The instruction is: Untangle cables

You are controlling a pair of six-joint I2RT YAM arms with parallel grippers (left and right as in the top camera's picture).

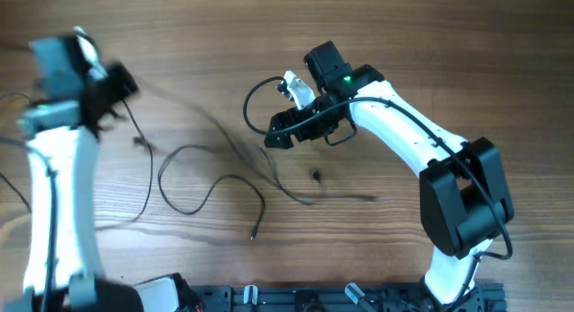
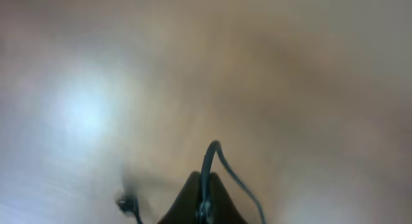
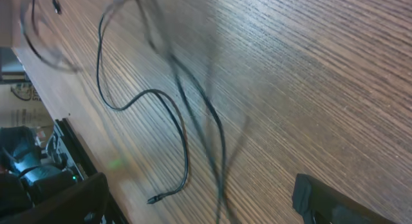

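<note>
Thin black cables (image 1: 184,173) lie in loose strands across the middle of the wooden table. One strand loops and ends in a small plug (image 1: 254,233), and another (image 1: 300,197) runs right. My left gripper (image 1: 118,83), blurred at the upper left, is shut on a thin cable (image 2: 207,176) in the left wrist view (image 2: 206,208), with a blurred plug (image 2: 125,201) hanging beside it. My right gripper (image 1: 276,131) is open. In the right wrist view its fingers (image 3: 212,208) stand wide apart, a blurred strand (image 3: 215,140) passes between them, and a plug end (image 3: 154,199) lies nearby.
A small dark plug end of a moving cable shows beside the strands. A thicker black arm cable (image 1: 253,106) loops out beside the right gripper. A black rail (image 1: 296,299) runs along the table's front edge, also seen in the right wrist view (image 3: 71,143).
</note>
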